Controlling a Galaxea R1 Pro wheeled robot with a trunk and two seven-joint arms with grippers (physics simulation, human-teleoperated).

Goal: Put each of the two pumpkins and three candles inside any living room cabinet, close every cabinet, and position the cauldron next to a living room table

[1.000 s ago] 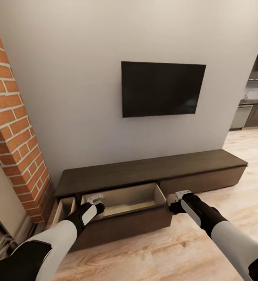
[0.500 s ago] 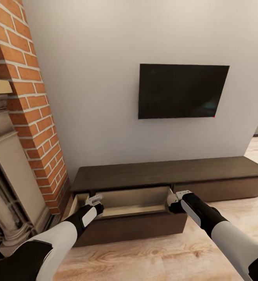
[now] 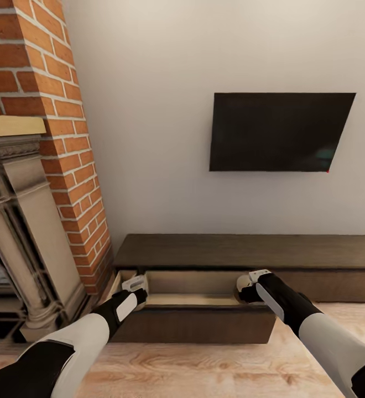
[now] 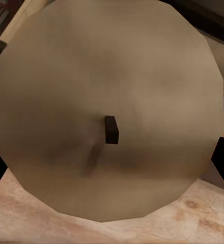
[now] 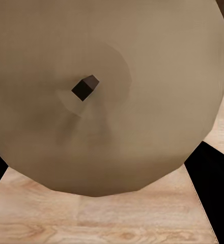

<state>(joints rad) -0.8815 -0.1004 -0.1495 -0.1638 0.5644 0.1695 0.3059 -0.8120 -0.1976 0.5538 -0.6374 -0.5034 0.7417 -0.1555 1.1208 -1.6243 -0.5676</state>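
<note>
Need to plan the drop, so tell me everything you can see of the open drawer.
The drawer is pulled out of the long low dark-brown cabinet, near the brick fireplace end. Its front is a wide dark wood panel; the inside is pale wood, and what shows of it looks bare. It sits level just above the wooden floor. Both grippers, each holding a candle, hover over its two ends.

- The cabinet (image 3: 243,251) looked like dark-brown matt wood; its open drawer (image 3: 196,301) was lined in pale wood.
- The floor (image 3: 204,367) was light wood, its grain showing.
- The chimney (image 3: 55,99) was rough red brick.
- The candle (image 4: 107,112) looked matt tan, smooth, with a dark wick (image 4: 111,130).
- The screen (image 3: 279,132) at upper right was glossy black.
</note>
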